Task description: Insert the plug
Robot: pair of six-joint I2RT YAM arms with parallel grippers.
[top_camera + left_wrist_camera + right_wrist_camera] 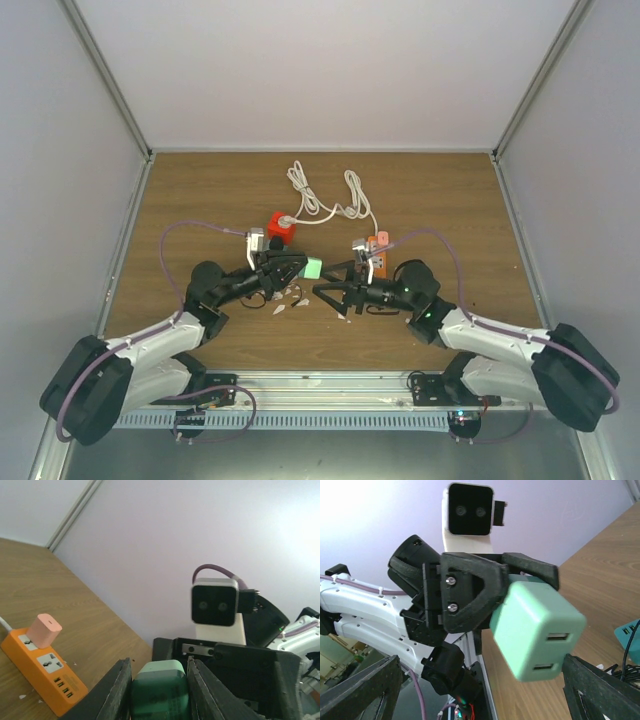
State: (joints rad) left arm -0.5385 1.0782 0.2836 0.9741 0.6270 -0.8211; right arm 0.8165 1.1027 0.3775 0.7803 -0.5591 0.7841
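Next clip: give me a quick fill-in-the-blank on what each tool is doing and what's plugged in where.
1. The left tool is shut on a ___ charger.
2. The right tool faces that charger with its fingers ___ and nothing between them.
3. A pink adapter sits plugged into the ___ power strip.

Missing words: green; open; orange

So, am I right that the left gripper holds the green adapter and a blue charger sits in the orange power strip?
Not quite: the charger in the orange power strip is pink, not blue, as the left wrist view shows. The left gripper does hold the green adapter.
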